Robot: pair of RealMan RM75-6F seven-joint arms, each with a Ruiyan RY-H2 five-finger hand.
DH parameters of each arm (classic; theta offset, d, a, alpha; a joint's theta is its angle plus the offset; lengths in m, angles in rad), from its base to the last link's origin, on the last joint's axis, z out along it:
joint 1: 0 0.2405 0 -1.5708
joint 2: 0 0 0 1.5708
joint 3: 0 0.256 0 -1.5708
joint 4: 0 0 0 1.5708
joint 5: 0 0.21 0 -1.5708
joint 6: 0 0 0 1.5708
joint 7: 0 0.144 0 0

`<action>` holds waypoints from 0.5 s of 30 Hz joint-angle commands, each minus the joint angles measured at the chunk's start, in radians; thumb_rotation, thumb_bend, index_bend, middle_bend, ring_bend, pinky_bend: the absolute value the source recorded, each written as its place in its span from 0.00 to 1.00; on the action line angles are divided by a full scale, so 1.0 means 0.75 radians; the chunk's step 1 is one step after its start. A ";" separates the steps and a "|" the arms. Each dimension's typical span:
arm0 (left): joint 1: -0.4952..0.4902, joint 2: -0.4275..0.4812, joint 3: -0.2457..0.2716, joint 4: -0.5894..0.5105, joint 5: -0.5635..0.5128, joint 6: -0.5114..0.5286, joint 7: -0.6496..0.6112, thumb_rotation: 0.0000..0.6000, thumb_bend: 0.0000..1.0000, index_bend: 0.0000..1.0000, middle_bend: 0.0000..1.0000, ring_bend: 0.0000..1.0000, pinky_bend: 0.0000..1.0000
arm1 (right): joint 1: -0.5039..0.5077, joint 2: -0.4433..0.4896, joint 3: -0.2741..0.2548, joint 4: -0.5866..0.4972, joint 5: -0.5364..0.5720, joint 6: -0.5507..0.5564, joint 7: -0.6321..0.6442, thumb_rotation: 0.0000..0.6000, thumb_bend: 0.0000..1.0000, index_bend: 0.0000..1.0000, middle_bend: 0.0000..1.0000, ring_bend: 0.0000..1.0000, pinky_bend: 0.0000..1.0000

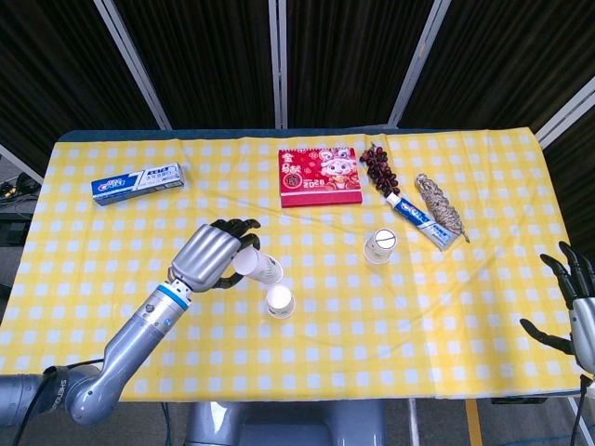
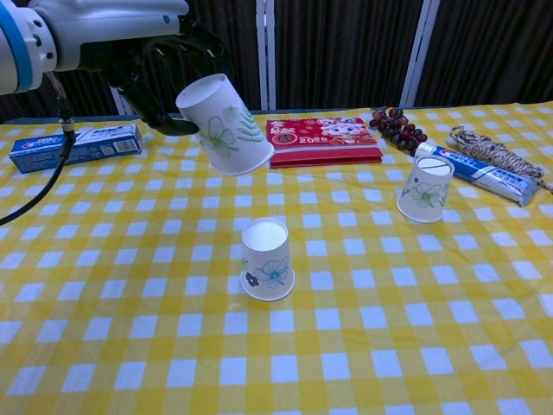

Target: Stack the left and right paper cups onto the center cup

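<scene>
Left hand (image 2: 164,65) holds tilted left cup (image 2: 225,125) above center cup (image 2: 266,258).

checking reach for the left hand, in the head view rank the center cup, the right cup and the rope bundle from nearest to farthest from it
From the left hand, which holds the left cup:
1. Center cup, just below and right of the hand.
2. Right cup, further right, mid table.
3. Rope bundle, far right, beside the toothpaste tube.

The left hand (image 1: 212,256) grips a tilted paper cup (image 2: 224,124) in the air, up-left of the center cup (image 2: 266,258). The right hand (image 1: 578,305) hangs far right of it, fingers spread.
</scene>
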 commanded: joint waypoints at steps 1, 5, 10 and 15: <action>-0.052 -0.046 -0.004 -0.027 -0.069 0.013 0.077 1.00 0.34 0.39 0.16 0.22 0.32 | -0.004 0.008 0.004 0.001 0.004 0.007 0.019 1.00 0.00 0.17 0.00 0.00 0.00; -0.085 -0.077 0.018 -0.037 -0.123 0.025 0.146 1.00 0.34 0.39 0.16 0.22 0.32 | -0.005 0.012 0.006 0.004 0.008 0.005 0.037 1.00 0.00 0.17 0.00 0.00 0.00; -0.114 -0.107 0.054 -0.039 -0.167 0.036 0.208 1.00 0.34 0.39 0.16 0.22 0.32 | -0.004 0.015 0.005 0.004 0.005 0.002 0.044 1.00 0.00 0.17 0.00 0.00 0.00; -0.135 -0.135 0.088 -0.026 -0.198 0.042 0.251 1.00 0.34 0.38 0.16 0.22 0.32 | -0.005 0.016 0.004 0.000 0.003 0.002 0.040 1.00 0.00 0.17 0.00 0.00 0.00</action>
